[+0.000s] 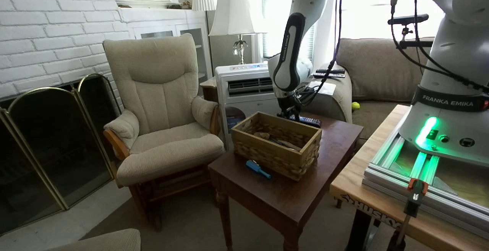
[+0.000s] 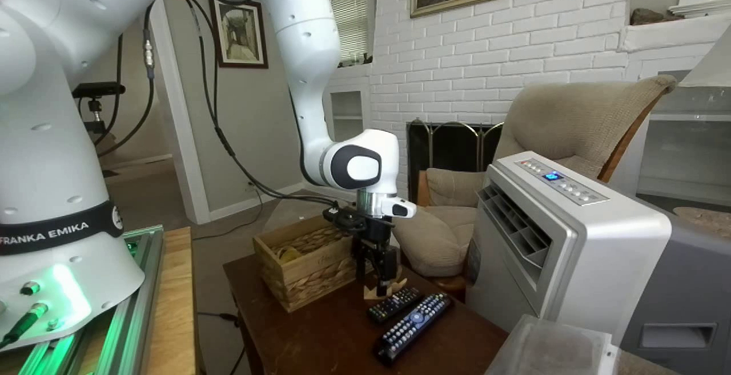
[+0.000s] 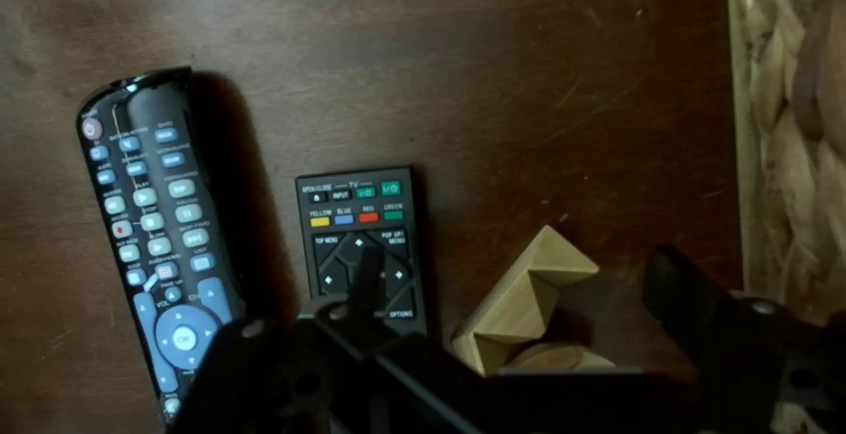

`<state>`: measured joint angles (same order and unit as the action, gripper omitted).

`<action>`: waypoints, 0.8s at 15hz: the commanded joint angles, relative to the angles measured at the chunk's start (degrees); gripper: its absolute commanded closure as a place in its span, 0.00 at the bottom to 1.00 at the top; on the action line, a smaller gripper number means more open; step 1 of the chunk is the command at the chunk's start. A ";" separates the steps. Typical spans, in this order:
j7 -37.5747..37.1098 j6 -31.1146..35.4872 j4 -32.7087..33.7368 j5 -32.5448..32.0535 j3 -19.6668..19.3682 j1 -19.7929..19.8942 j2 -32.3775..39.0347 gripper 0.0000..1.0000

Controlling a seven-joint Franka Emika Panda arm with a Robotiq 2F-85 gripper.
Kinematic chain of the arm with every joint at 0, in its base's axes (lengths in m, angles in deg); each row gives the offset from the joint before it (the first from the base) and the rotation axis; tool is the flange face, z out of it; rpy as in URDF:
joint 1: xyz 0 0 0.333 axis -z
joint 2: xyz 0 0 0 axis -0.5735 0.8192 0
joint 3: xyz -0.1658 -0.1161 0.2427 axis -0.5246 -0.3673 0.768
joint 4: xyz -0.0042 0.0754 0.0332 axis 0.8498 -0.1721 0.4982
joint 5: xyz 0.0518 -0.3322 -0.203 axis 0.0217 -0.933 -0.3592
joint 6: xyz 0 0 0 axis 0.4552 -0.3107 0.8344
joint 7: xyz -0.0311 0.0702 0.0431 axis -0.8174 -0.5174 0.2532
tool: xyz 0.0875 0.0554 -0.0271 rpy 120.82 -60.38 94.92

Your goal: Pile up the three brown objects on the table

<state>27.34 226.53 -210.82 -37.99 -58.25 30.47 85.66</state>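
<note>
- My hand (image 3: 515, 265) is open, its fingers (image 3: 671, 289) spread wide, low over the dark reddish-brown worktop (image 3: 529, 90).
- Between the fingers, as the wrist view has it, a faceted wooden piece (image 3: 509, 305) lies on the worktop; a rounded wooden piece (image 3: 555, 357) is right by it, partly covered by my hand, so I can't tell whether the two touch.
- Near them lies a small remote (image 3: 360, 236), its lower part behind one finger; I can't tell if I touch it.
- Next to that, slightly apart, lies a longer remote (image 3: 152, 222).
- On the opposite side of the pieces stands a woven basket (image 2: 317, 261), a yellowish thing (image 2: 289, 254) inside it.
- In an exterior view, a blue item (image 1: 258, 169) lies just beside the basket.
- Beyond the worktop stand a white air unit (image 2: 577, 249) and a beige armchair (image 1: 160, 98).
</note>
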 commanded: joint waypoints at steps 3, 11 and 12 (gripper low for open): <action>1.42 1.69 1.29 0.50 0.63 1.03 1.80 0.00; 1.39 1.44 1.75 0.74 0.78 1.17 2.45 0.55; 1.35 1.39 1.76 0.74 0.76 1.15 2.49 0.61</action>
<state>27.34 227.37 -210.09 -37.94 -58.24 30.59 87.14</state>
